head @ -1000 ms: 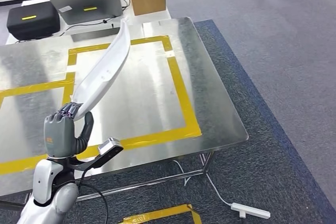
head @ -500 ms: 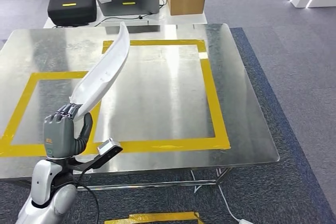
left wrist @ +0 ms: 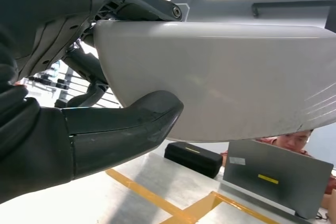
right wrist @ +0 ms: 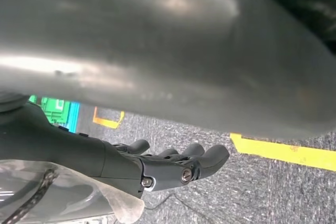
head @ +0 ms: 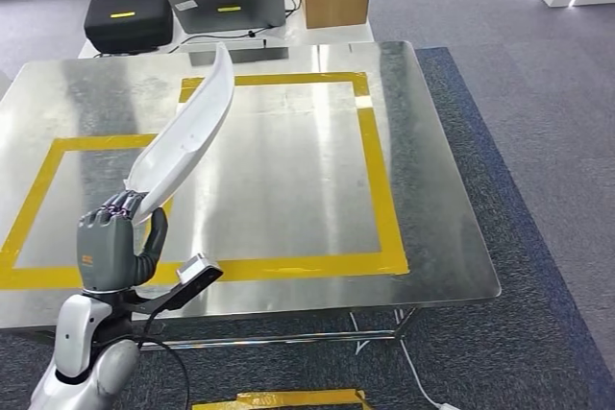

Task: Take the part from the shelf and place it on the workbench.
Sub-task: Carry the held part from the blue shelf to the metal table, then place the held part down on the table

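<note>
A silver, rounded left arm [head: 84, 352] is seen at the lower left of the head view, ending in a grey left hand [head: 109, 245] with a thick dark thumb and a small orange marking. A black cable is looped beside it. In the right wrist view, the right hand [right wrist: 174, 163] is shown with dark fingers and round silver screws.

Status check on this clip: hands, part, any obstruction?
Left hand grips white part, raised over workbench. Right hand hangs empty, fingers loosely extended. Yellow-taped area bare.
</note>
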Controlling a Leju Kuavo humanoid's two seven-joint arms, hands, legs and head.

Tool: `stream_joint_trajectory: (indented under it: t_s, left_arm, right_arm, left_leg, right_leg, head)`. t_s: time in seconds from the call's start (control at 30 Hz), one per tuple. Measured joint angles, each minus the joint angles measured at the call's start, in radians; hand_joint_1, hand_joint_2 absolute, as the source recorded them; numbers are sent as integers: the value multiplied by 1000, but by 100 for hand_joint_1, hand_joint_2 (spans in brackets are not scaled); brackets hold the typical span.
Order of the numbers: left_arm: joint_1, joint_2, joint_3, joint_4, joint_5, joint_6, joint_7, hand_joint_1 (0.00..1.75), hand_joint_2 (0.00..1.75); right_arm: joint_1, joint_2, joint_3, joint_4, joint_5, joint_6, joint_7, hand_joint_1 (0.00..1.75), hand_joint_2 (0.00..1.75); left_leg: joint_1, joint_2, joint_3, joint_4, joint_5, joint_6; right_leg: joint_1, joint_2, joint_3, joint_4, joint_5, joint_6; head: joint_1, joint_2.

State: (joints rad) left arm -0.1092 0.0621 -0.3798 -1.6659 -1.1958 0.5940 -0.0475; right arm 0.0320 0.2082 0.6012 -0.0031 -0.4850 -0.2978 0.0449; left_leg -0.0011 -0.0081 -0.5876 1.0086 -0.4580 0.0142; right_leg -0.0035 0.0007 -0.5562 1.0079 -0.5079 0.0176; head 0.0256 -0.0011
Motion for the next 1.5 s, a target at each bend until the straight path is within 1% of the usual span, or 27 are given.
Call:
stream_joint_trajectory:
  t_s: [0.07,0.1,0.2,0.33,0.5,0.6,0.8,0.9,1.07,1.2,1.33,1.4,1.5]
  left_arm:
    - [-2,1,6,6,0,-3,5,175,175]
    - [-5,2,11,12,-1,-6,8,175,175]
    - [-23,3,27,47,-4,-13,19,175,175]
    - [-61,4,54,130,-7,-11,30,175,175]
    - [-78,5,75,189,-8,-5,34,175,175]
    - [-88,5,90,226,-16,-6,52,175,175]
    - [-118,13,143,354,-59,1,94,175,175]
    - [-128,17,164,406,-98,-1,131,175,175]
    - [-136,21,197,447,-194,-39,236,175,175]
    - [-140,25,213,458,-223,-63,270,175,175]
    - [-145,25,217,465,-229,-78,279,0,175]
    - [-149,26,218,467,-223,-76,275,0,175]
    - [-153,26,218,468,-191,-74,253,0,44]
  right_arm:
    - [0,-2,0,0,-8,3,1,0,0]
    - [-1,-3,0,1,-13,6,6,0,0]
    - [-8,-9,0,1,-32,24,40,0,0]
    - [-25,-23,5,3,-56,48,78,0,0]
    - [-36,-34,7,3,-64,55,87,0,0]
    - [-41,-38,12,3,-75,59,98,0,0]
    - [-53,-50,44,3,-96,72,126,0,0]
    - [-59,-56,63,3,-111,75,135,0,0]
    - [-64,-66,105,3,-156,75,151,0,0]
    - [-65,-69,133,3,-172,76,157,0,0]
    - [-66,-72,154,3,-178,78,160,0,0]
    - [-67,-74,164,3,-186,81,162,0,0]
    - [-67,-77,183,3,-202,84,163,0,0]
  left_leg:
    - [1,0,0,0,0,-7]
    - [2,0,0,0,0,-9]
    - [1,0,-1,0,0,-9]
    - [1,0,-1,1,0,-9]
    - [0,0,-1,2,0,-9]
    - [-1,0,-2,2,0,-8]
    - [-2,0,-2,2,-1,-8]
    - [-2,0,-2,2,0,-8]
    - [-2,0,-2,2,-1,-8]
    - [-2,0,-2,2,-1,-8]
    - [-2,0,-2,2,-1,-8]
    - [-2,0,-2,2,-1,-8]
    - [-2,0,-2,3,-1,-8]
  right_leg:
    - [1,0,0,1,-1,-1]
    - [1,0,0,1,-1,-1]
    - [1,0,1,1,0,-1]
    - [-1,0,2,0,1,-1]
    - [-1,-1,2,-2,2,0]
    - [-2,-1,3,-2,2,0]
    - [-3,0,2,-2,2,0]
    - [-3,0,2,-2,2,0]
    - [-3,0,2,-2,2,0]
    - [-3,0,2,-2,2,0]
    - [-3,0,2,-2,2,0]
    - [-3,-1,2,-2,2,0]
    - [-3,-1,2,-2,2,0]
  head:
    - [0,0]
    - [0,0]
    - [0,0]
    - [1,0]
    - [1,0]
    - [1,0]
    - [0,0]
    - [0,0]
    - [0,0]
    - [0,0]
    - [0,0]
    - [1,0]
    - [0,0]
